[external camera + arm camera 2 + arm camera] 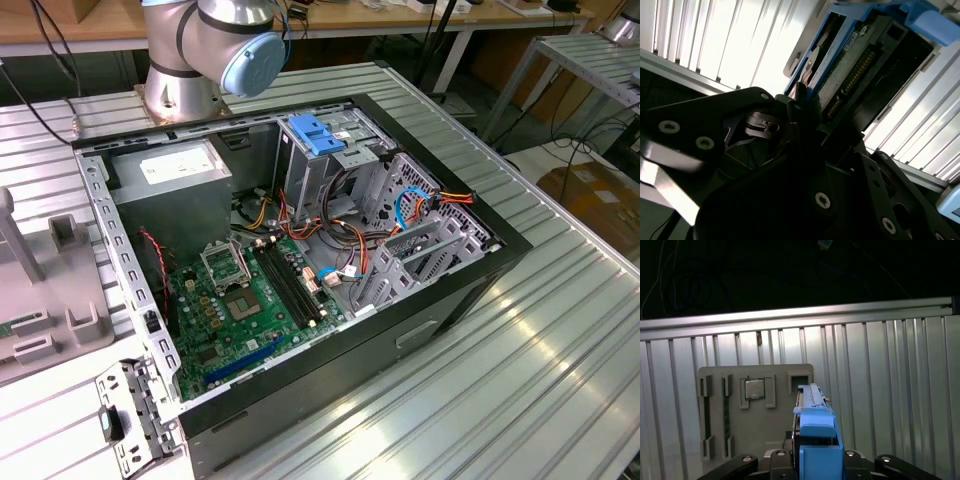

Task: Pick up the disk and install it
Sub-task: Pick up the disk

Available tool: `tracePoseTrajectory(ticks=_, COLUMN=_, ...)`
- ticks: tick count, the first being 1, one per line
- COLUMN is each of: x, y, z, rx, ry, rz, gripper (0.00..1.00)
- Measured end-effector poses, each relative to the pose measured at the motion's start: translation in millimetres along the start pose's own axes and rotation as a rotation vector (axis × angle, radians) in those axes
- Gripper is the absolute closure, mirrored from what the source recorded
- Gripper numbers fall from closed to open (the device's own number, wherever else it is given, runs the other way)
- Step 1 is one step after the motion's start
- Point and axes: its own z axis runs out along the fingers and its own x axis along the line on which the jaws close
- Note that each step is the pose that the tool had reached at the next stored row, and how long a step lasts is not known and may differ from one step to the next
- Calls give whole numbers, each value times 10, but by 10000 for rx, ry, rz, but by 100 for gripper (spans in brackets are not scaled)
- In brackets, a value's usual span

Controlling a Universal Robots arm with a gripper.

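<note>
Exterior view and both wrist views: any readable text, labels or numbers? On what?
No text can be read in any view.
white label on the power supply: print too small to read.
Stickers on the disk in the second wrist view: blurred.
chip in the grey tray: markings too small.
motherboard: print too small.

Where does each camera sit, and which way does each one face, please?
Exterior view: off the arm, looking down into the open computer case; the arm's base shows beyond it.
First wrist view: on the wrist, looking past the end effector, shut on the disk, at a fixture plate on the ribbed table.
Second wrist view: on the wrist, close against the end effector's dark body, facing the disk's board side.
Both wrist views share the disk and table.
</note>
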Motion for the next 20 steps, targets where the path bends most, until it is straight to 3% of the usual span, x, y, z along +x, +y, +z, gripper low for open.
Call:
tracePoseTrajectory(ticks=11, x=-5, y=-1, z=-112, rx=0, ry=0, rz=-1, gripper=64)
tracePoseTrajectory(ticks=19, x=-81, y=5, z=-137, rx=2, ry=19, rz=0, gripper=64)
tracePoseTrajectory(ticks=20, x=-84, y=4, z=-213, rx=2, ry=18, rz=-1, gripper=64)
